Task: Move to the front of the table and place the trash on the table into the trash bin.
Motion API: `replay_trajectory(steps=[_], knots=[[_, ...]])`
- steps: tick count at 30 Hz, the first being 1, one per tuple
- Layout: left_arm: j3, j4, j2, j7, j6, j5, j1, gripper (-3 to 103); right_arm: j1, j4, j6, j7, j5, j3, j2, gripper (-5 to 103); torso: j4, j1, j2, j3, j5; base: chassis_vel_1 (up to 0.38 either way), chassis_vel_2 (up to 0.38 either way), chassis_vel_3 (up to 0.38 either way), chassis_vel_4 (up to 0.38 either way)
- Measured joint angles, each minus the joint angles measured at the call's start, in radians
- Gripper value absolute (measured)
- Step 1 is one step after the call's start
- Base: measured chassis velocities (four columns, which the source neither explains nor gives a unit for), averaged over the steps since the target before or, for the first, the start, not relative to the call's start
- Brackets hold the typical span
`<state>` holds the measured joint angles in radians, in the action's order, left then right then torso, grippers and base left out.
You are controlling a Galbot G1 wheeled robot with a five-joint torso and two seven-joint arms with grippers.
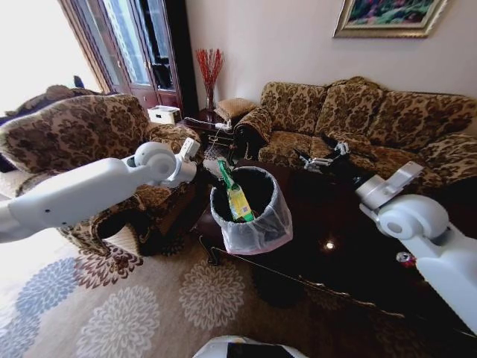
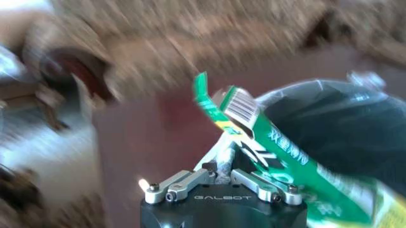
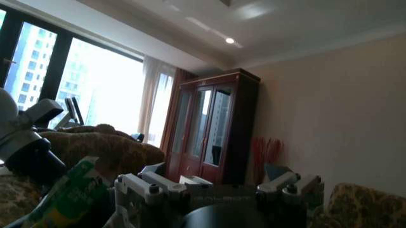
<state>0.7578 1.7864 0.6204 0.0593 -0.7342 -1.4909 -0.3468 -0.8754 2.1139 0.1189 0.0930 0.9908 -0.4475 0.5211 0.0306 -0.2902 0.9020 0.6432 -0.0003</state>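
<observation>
Left gripper (image 2: 219,183) clamps rim of round black bag-lined bin (image 1: 253,224) over table's (image 1: 358,246) left end; green-yellow carton sticks out of bin (right gripper (image 1: 317,160) open, idle).

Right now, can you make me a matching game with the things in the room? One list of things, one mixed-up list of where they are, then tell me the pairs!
Things:
1. green carton
2. trash bin
3. red can
4. right gripper

Where:
A. lying on the table beside the right arm
B. resting in the bin, sticking out over its rim
C. held by the left gripper over the table's left end
D. raised over the table's far side, fingers open

Pairs: 1-B, 2-C, 3-A, 4-D
</observation>
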Motion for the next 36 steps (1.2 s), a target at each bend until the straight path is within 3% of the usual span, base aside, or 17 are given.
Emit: replay_trajectory(steps=[3,6,10,17,19,20,21,23,24,25,28,29,30,32,33,34,36], knots=[[-0.029,-0.013,0.001,0.034,0.0,0.124,0.061,0,0.014,-0.007,-0.003,0.003,-0.001,-0.003,-0.006,100,0.0001,0.0,0.0,0.0,0.0002,0.0,0.0,0.0,0.0],[-0.06,-0.052,0.002,0.058,0.0,0.163,0.087,0,0.014,-0.008,-0.003,0.001,0.002,-0.003,-0.01,100,0.0001,0.0,0.0,0.0,0.0005,0.0,0.0,0.0,0.0],[-0.023,-0.064,-0.011,0.061,0.0,0.209,0.082,0,0.027,-0.012,-0.001,0.0,-0.004,0.01,0.001,100,0.0006,0.0,0.0,0.0,-0.0008,0.0,0.0,0.0,0.0],[-0.058,-0.076,-0.008,0.057,-0.001,0.16,0.114,0,0.036,-0.009,0.008,-0.012,-0.006,0.021,0.01,100,0.0004,0.0,0.0,0.0,0.0004,0.0,0.0,0.0,0.0],[-0.131,-0.082,0.011,0.109,-0.001,0.128,0.164,0,0.021,-0.002,0.027,-0.074,-0.004,-0.001,0.012,100,0.0002,0.0,0.0,0.0,0.0005,0.0,0.0,0.0,0.0],[-0.202,-0.083,0.032,0.184,-0.001,0.113,0.225,0,0.003,0.01,0.058,-0.152,0.011,-0.024,0.015,100,0.0001,0.0,0.0,0.0,0.0005,0.0,0.0,0.0,0.0],[-0.202,-0.083,0.032,0.184,-0.001,0.113,0.225,0,0.003,0.01,0.058,-0.152,0.011,-0.024,0.015,100,0.0001,0.0,0.0,0.0,0.0005,0.0,0.0,0.0,0.0],[-0.31,-0.078,0.065,0.271,-0.001,0.114,0.314,0,-0.01,0.023,0.114,-0.266,0.044,-0.052,0.021,100,0.0,0.0,0.0,0.0,-0.0002,0.0,0.0,0.0,0.0],[-0.31,-0.078,0.065,0.271,-0.001,0.114,0.314,0,-0.01,0.023,0.114,-0.266,0.044,-0.052,0.021,100,0.0,0.0,0.0,0.0,-0.0002,0.0,0.0,0.0,0.0],[-0.367,-0.069,0.072,0.289,-0.001,0.134,0.355,0,-0.013,0.021,0.126,-0.312,0.046,-0.06,0.026,100,-0.0002,0.0,0.0,0.0,-0.0004,0.0,0.0,0.0,0.0],[-0.525,-0.042,0.054,0.277,-0.001,0.253,0.447,0,-0.032,-0.001,0.153,-0.377,-0.003,-0.079,0.048,100,-0.0006,0.0,0.0,0.0,0.0003,0.0,0.0,0.0,0.0],[-0.662,-0.008,0.016,0.258,-0.001,0.327,0.54,0,-0.044,-0.018,0.181,-0.386,-0.059,-0.086,0.069,100,-0.0007,0.0,0.0,0.0,0.0007,0.0,0.0,0.0,0.0],[-0.662,-0.008,0.016,0.258,-0.001,0.327,0.54,0,-0.044,-0.018,0.181,-0.386,-0.059,-0.086,0.069,100,-0.0007,0.0,0.0,0.0,0.0007,0.0,0.0,0.0,0.0],[-0.839,0.047,-0.037,0.235,0.009,0.42,0.728,0,-0.11,-0.021,0.236,-0.369,-0.144,-0.156,0.105,100,0.0022,0.0,0.0,0.0,0.0011,0.0,0.0,0.0,0.0],[-0.919,0.072,-0.05,0.221,0.032,0.471,0.832,0,-0.172,-0.01,0.249,-0.356,-0.166,-0.214,0.126,100,0.0019,0.0,0.0,0.0,-0.0019,0.0,0.0,0.0,0.0],[-0.919,0.072,-0.05,0.221,0.032,0.471,0.832,0,-0.172,-0.01,0.249,-0.356,-0.166,-0.214,0.126,100,0.0019,0.0,0.0,0.0,-0.0019,0.0,0.0,0.0,0.0],[-1.04,0.104,-0.056,0.188,0.062,0.537,0.969,0,-0.261,0.006,0.255,-0.337,-0.19,-0.29,0.157,100,0.0015,0.0,0.0,0.0,-0.0022,0.0,0.0,0.0,0.0]])
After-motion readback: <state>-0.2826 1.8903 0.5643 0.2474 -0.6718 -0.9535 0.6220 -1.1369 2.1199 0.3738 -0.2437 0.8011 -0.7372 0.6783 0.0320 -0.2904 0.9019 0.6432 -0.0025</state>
